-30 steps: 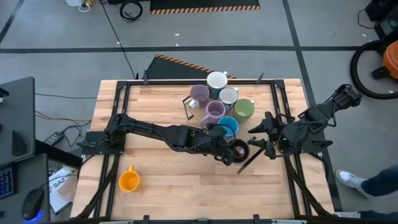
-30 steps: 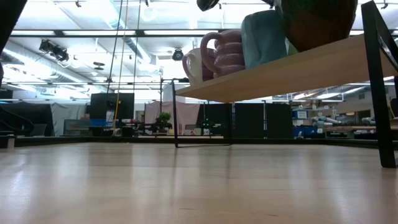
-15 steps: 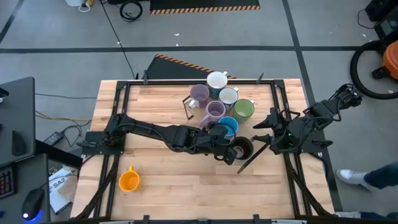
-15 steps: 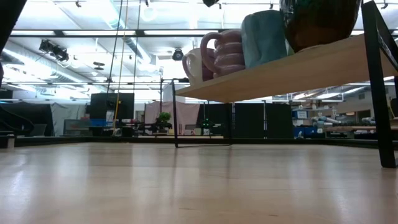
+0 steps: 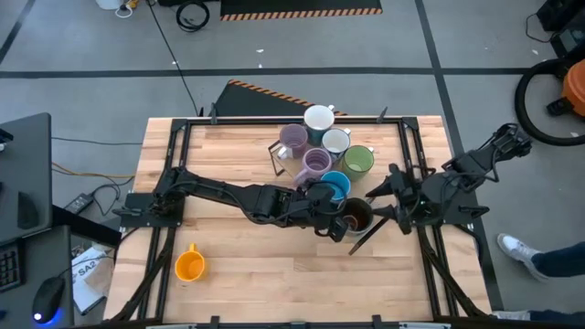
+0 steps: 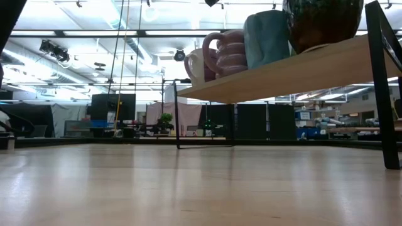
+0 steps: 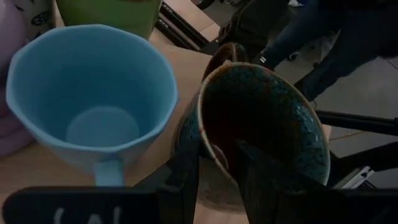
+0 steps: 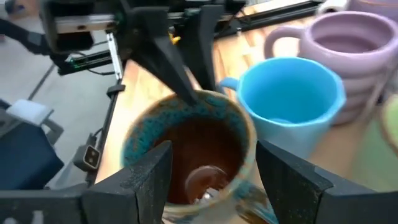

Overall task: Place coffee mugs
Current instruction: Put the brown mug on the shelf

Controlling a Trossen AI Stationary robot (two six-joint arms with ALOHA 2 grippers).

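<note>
Rim grip: your left claw (image 7: 217,165) pinches the dark brown mug (image 7: 261,124) wall (steadying it beside the blue mug (image 7: 87,93)); right claw (image 8: 211,168) spread, empty.

high view: overhead, facing straight down, far enough to take in the whole table (image 5: 228,265), both arms and surrounding floor.
low view: at tabletop height, facing level across the boards into the room; a raised shelf (image 6: 282,72) crosses its upper right.
left wrist view: very close, looking down into the blue mug (image 7: 87,99) and dark mug (image 7: 267,118).
right wrist view: equally close, facing the same pair from the opposite side.
shared: the dark mug (image 5: 355,217) and blue mug (image 5: 335,186) appear in all four views.
</note>
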